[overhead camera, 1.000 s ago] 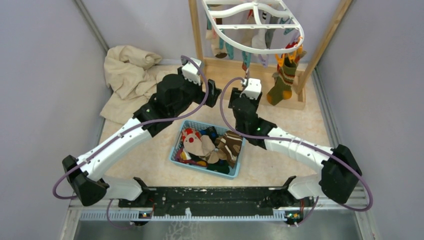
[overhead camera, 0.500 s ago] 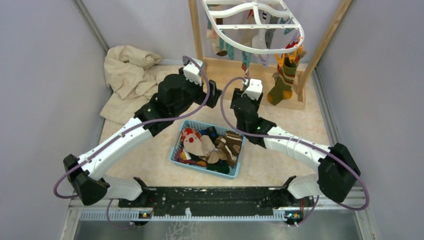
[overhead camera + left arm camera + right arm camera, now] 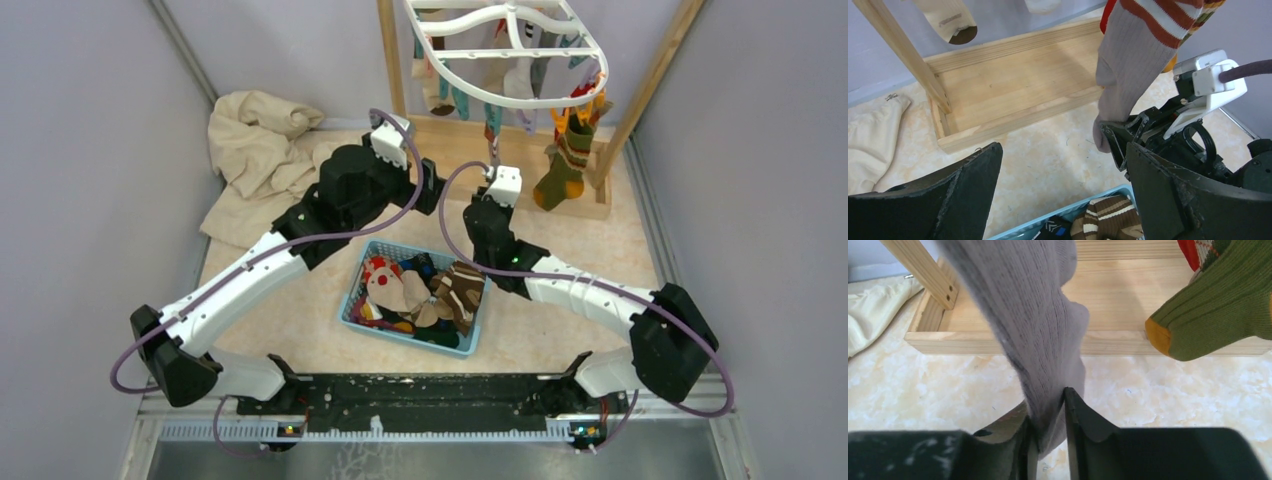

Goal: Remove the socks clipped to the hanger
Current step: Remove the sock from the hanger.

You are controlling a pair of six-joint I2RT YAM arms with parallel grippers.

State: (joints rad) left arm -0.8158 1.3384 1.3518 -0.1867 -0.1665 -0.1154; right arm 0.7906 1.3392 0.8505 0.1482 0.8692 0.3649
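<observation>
the right end effector [image 3: 1047, 407] is pinched narrow on the toe end of a grey sock [image 3: 1033, 330], with the ribbed fabric squeezed between its two dark fingers [image 3: 1083, 425]. the sock hangs stretched down from above; in the left wrist view its upper part carries red and white stripes, and its lower tip hangs just past the right arm's fingers. the clip holding it cannot be made out.

the left end effector [image 3: 1065, 155] is spread wide and holds nothing, facing the grey sock and the wooden rack [image 3: 1013, 95] from beside the right arm.

the hanger [image 3: 520, 52], a white oval ring with spokes, hangs inside the rack frame at the far side of the table [image 3: 570, 330]. several socks dangle from its clips. among them are a green sock [image 3: 1218, 310] with an orange toe just to the right of the grey one, and a cream sock [image 3: 948, 17] further left.

a blue basket [image 3: 356, 290] sits on the table between the two arms, near their wrists, and is filled with loose socks [image 3: 455, 290], including a brown-and-cream striped one. a crumpled beige cloth [image 3: 250, 150] lies at the far left, beside the rack's base.
</observation>
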